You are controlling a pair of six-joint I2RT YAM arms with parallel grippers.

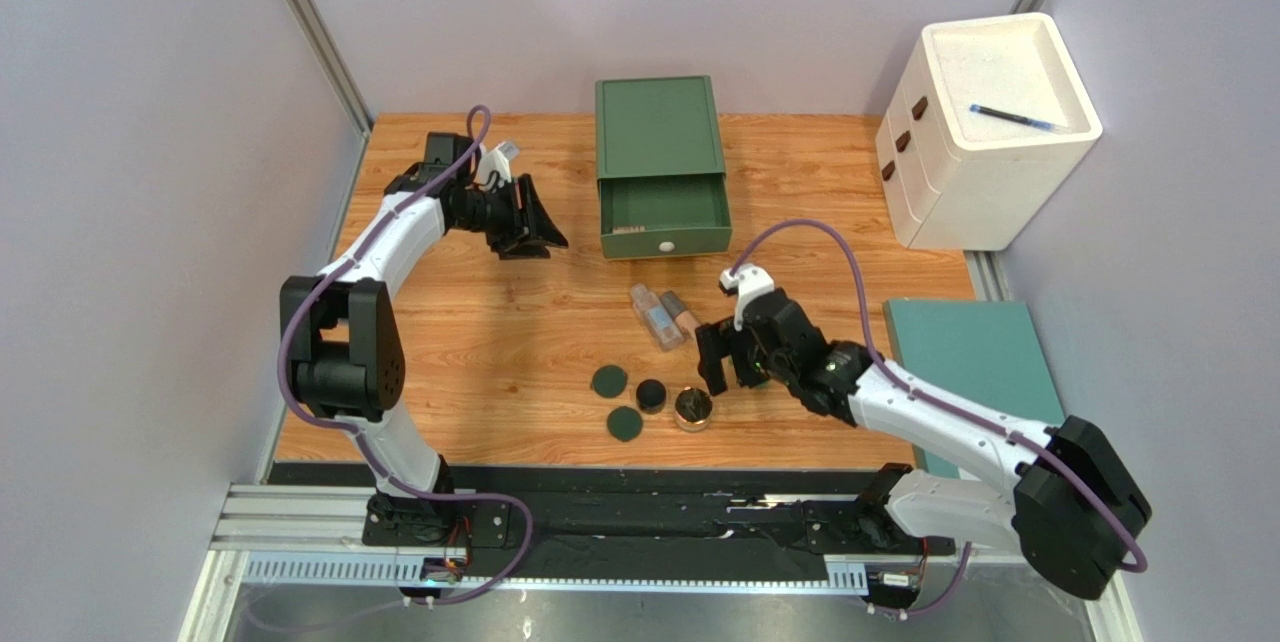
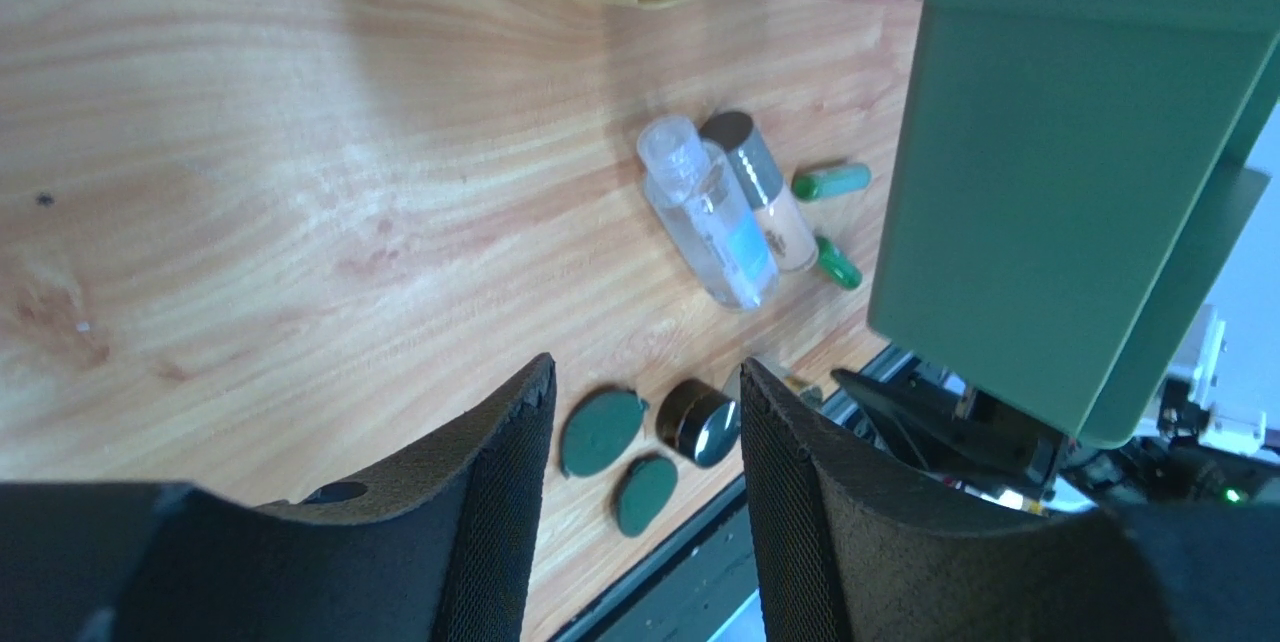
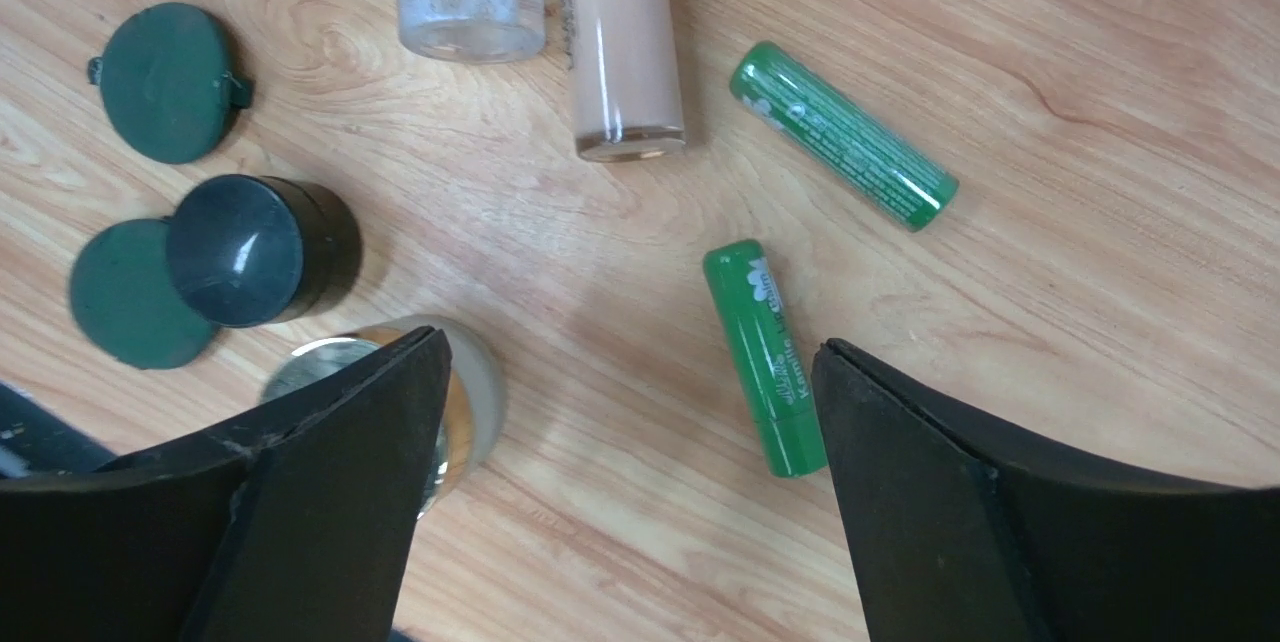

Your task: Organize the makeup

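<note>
At the back of the bench [image 1: 496, 327], drawer box [image 1: 658, 125] with its drawer [image 1: 664, 215] pulled forward. Just before it, bottle [image 1: 652, 315] and tube [image 1: 679, 312] side by side; right of these, two sticks [image 3: 842, 135]. Nearer, two discs [image 1: 609, 380], then jar [image 1: 651, 396] and compact [image 1: 693, 408] rightward. Far right, cabinet [image 1: 984, 162], pen [image 1: 1016, 116] on top.
</note>
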